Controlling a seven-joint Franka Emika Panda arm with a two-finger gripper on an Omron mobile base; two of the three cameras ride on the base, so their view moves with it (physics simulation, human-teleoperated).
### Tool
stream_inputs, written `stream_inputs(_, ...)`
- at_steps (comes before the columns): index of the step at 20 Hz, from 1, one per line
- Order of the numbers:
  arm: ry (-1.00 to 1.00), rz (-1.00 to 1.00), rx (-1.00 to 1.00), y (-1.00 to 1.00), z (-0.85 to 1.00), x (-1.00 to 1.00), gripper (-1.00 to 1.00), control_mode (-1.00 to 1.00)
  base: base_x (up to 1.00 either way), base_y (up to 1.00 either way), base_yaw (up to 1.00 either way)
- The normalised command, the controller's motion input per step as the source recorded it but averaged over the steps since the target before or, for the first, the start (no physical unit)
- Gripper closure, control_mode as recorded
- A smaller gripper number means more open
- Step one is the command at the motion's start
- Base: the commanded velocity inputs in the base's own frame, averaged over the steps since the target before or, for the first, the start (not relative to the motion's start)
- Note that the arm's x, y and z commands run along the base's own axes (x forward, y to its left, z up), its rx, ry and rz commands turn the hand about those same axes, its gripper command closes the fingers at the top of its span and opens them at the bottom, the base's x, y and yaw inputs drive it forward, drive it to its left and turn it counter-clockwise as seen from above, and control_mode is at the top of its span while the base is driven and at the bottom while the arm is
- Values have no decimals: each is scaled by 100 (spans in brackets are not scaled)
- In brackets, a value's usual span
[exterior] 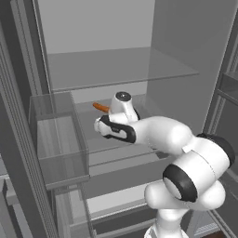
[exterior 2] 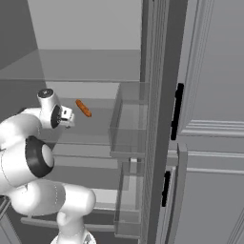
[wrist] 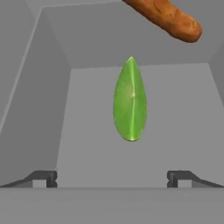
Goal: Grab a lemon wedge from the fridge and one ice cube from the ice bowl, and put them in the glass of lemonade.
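Observation:
The fridge (exterior: pixel 116 69) stands open, and my arm reaches in over a glass shelf (exterior 2: pixel 90 125). In the hand view the lemon wedge (wrist: pixel 130 99), a small yellow-green pointed slice, lies on the pale shelf floor straight ahead of my gripper (wrist: pixel 113 178). It sits a short way beyond the fingertips (wrist: pixel 46 178), centred between them and untouched. The jaws stand wide open with nothing between them. From the right base view the gripper (exterior 2: pixel 68 117) points down to the right, toward the shelf floor. The ice cube, the ice bowl and the glass of lemonade are out of view.
A long orange carrot-like thing (wrist: pixel 168 17) lies just behind and to the right of the wedge, also seen as the orange thing (exterior: pixel 100 107) beside my hand. Clear door bins (exterior: pixel 58 135) hang on the left door and clear bins (exterior 2: pixel 128 119) on the right.

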Motion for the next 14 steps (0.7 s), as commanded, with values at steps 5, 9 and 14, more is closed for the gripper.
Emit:
stream_inputs(5,4,0,-2,0,-15,32,-100,-100,0,0,0)
stream_inputs(9,0,0,0,0,-7,21,-100,-100,0,0,0)
stream_inputs(14,9,0,0,-25,-39,54,-100,-100,0,0,0)
